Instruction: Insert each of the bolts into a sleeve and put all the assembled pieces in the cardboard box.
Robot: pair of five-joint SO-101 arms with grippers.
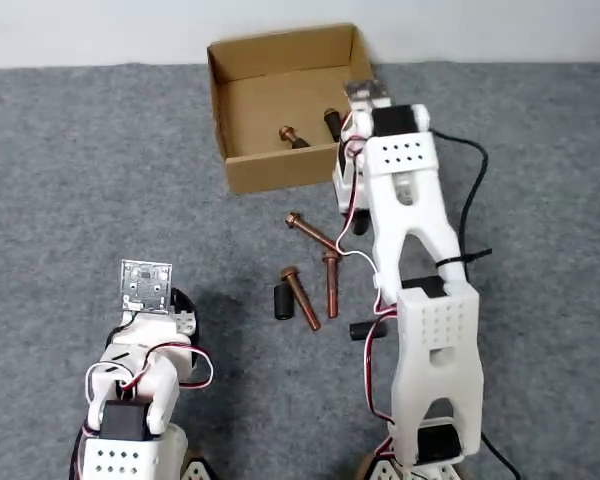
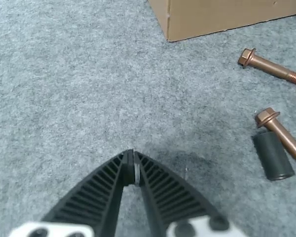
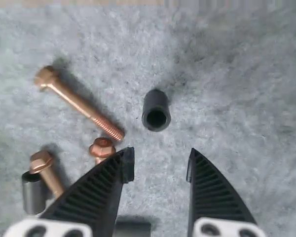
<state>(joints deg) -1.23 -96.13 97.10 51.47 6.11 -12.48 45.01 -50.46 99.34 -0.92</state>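
Three copper bolts (image 1: 332,285) lie loose at the centre of the grey desk (image 1: 80,180), with a black sleeve (image 1: 284,301) just beside the bolt at 9 o'clock of the group. The cardboard box (image 1: 280,172), at 12 o'clock, holds two assembled pieces (image 1: 293,137). The right end effector (image 3: 158,163), released and holding nothing, hangs above the desk near a second sleeve (image 3: 156,110) that lies apart from the bolts. The left end effector (image 2: 133,168), at 8 o'clock, is clenched on nothing, tips together.
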